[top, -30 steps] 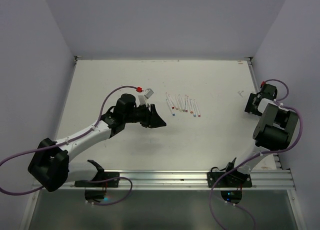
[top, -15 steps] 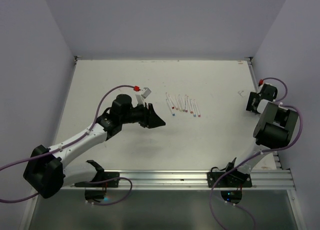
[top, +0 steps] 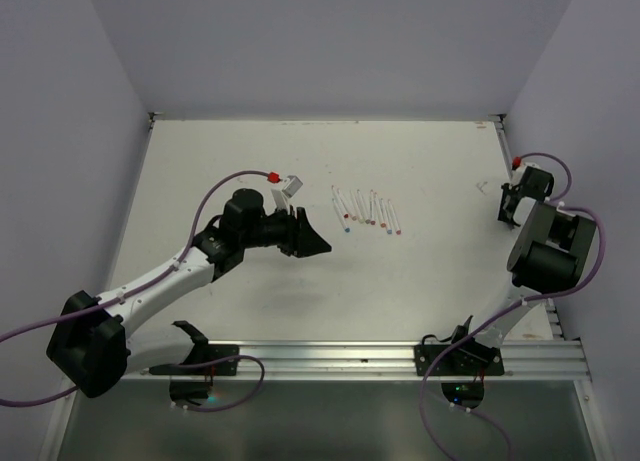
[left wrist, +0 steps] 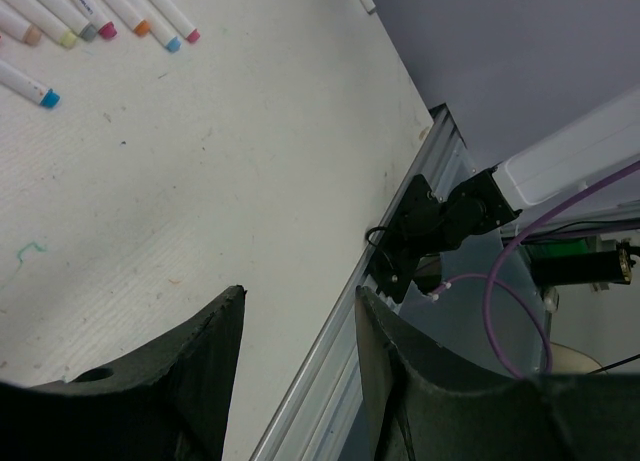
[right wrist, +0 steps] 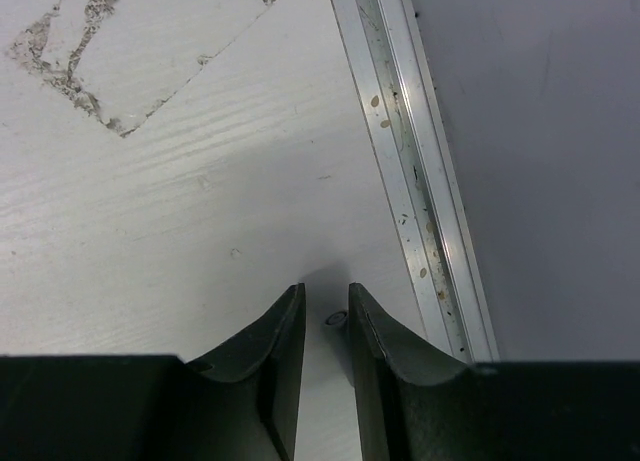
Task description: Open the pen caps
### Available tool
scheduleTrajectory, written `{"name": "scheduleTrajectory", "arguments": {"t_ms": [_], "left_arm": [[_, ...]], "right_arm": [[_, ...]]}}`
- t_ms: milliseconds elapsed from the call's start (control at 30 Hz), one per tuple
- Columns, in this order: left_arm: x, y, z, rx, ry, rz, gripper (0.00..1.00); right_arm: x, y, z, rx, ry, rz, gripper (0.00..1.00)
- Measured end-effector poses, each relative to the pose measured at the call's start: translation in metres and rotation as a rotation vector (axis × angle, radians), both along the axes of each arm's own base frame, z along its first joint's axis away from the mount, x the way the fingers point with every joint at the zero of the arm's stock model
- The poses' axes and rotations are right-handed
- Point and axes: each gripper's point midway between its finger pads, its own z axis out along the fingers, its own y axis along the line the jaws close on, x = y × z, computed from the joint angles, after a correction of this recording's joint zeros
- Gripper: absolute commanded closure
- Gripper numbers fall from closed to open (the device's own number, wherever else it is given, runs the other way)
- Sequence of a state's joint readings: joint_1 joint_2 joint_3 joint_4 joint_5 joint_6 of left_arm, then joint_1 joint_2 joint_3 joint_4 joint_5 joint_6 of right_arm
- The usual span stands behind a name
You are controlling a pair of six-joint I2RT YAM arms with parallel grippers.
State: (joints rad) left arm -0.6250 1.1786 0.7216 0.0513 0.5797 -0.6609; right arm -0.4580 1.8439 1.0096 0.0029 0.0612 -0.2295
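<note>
Counts from the top view and both wrist cams:

- Two white-and-black jointed robot arms [top: 170, 271].
- Two black two-finger grippers, one per arm: left gripper [left wrist: 300, 301], right gripper [right wrist: 325, 301]. That's four fingers in total.
- Thin white stick-shaped marker pens [left wrist: 70, 1]: eight in the left wrist view, one coloured end [left wrist: 48, 99] each.
- Ends by colour: two blue, and one each of peach, yellow, grey, magenta, orange and red.
- The top view shows about nine pens.
- Two thin purple cables [top: 222, 184], one per arm.
- Two small red cable connectors [top: 271, 173].
- One flat white table [top: 430, 271].
- One silver aluminium rail [top: 350, 353] along the table's near edge.
</note>
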Motion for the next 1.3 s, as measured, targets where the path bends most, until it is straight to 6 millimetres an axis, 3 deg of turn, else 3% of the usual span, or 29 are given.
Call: {"name": "scheduleTrajectory", "arguments": {"t_ms": [500, 767, 1000, 1167, 1300], "left_arm": [[0.0, 0.0, 0.001, -0.002, -0.004, 0.0, 0.49], [0.0, 0.0, 0.002, -0.004, -0.007, 0.0, 0.49], [-0.001, 0.002, -0.005, 0.002, -0.002, 0.007, 0.49], [-0.001, 0.004, -0.007, -0.002, -0.008, 0.026, 0.48], [-0.001, 0.012, 0.004, -0.022, -0.053, 0.061, 0.48]], "right_arm": [[0.005, 0.009, 0.001, -0.068, 0.037, 0.041, 0.82], [0.0, 0.014, 0.007, -0.066, 0.029, 0.038, 0.62], [-0.012, 0.044, 0.012, -0.013, 0.081, 0.073, 0.53], [0.009, 0.063, 0.04, -0.015, 0.074, 0.127, 0.52], [0.019, 0.052, 0.062, -0.092, 0.072, 0.178, 0.5]]}}
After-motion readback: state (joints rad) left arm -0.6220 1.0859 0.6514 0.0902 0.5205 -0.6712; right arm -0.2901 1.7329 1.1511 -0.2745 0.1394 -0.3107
